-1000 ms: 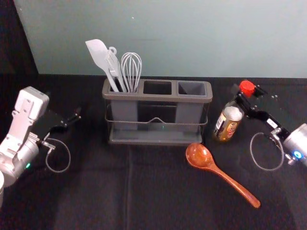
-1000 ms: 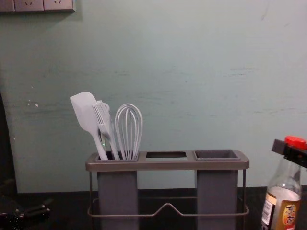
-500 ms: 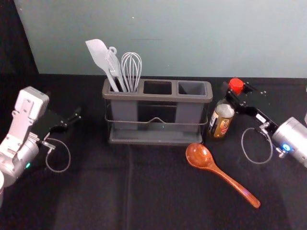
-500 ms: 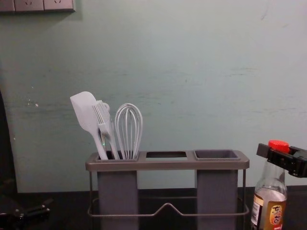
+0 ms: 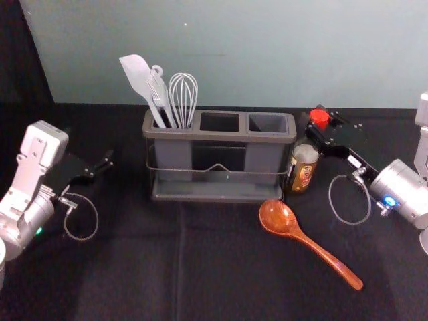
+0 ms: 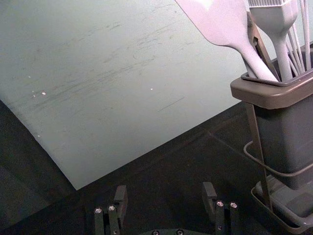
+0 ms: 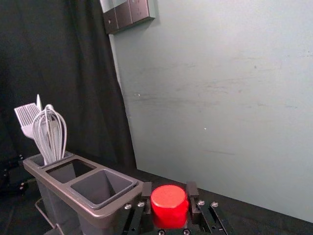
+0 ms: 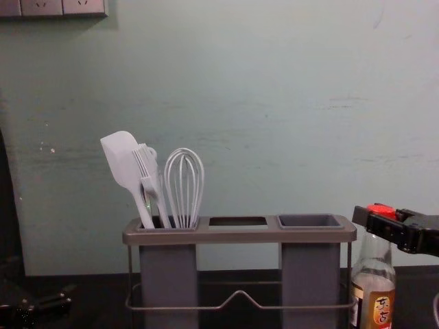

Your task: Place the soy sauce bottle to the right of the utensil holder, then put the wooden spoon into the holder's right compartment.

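A plain grey-green wall stands behind the holder, and a bench covered in black cloth spreads out in front of it. The brown-rimmed utensil holder with grey plastic cups has a white spatula and a white wire whisk in its left compartment. The right compartment has nothing in it.

Just beside the holder's right end is the clear glass soy sauce bottle with a yellow-brown label, upright. The right hand is at its top, the fingers starting to open on either side of the red cap. Whether the base bears fully on the bench I cannot tell. The left hand is idle to the left of the holder, its fingers wide apart and empty. The glossy reddish-brown wooden spoon lies with its bowl just in front of the holder's right front corner, its handle slanting away to the right and forward.

The step in hand looks like setting the bottle down. Carried any further toward the holder, it could knock the frame. Held so high up, it could tip if the hand lets go before the base is flat, or if a finger drags on the cap when backing off. Later, the bottle could crowd the arm as it brings the spoon over the right compartment.
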`<state>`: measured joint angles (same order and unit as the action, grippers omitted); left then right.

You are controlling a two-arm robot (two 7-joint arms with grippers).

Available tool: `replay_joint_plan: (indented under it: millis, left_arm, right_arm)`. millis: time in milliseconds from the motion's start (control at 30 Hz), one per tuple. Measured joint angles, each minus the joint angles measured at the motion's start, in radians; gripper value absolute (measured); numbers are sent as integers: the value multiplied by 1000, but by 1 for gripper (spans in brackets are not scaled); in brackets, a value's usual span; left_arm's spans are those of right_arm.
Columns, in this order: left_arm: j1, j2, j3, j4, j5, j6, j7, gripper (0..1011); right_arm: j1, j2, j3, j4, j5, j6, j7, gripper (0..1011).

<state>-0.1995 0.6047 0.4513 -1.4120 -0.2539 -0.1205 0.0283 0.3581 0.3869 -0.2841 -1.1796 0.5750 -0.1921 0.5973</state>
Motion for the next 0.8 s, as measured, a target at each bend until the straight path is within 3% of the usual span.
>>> replay_joint_plan:
  millis: [200,267,500,700,800]
  left_arm:
    - [0,0,0,0,0,0,0,1005]
    - [0,0,0,0,0,0,0,1005]
    - [0,0,0,0,0,0,0,1005]
    - [0,0,0,0,0,0,0,1005]
    - [0,0,0,0,0,0,0,1005]
  right_arm:
    - [-1,-1,-1,-9,-10,9,-14,607]
    - [-15,7,13,-49,-10,10,-26,777]
    - [-49,30,35,-135,-15,6,-46,964]
    - [-95,56,48,-227,-11,22,-55,1003]
    - [-137,87,47,-306,-12,59,-62,1003]
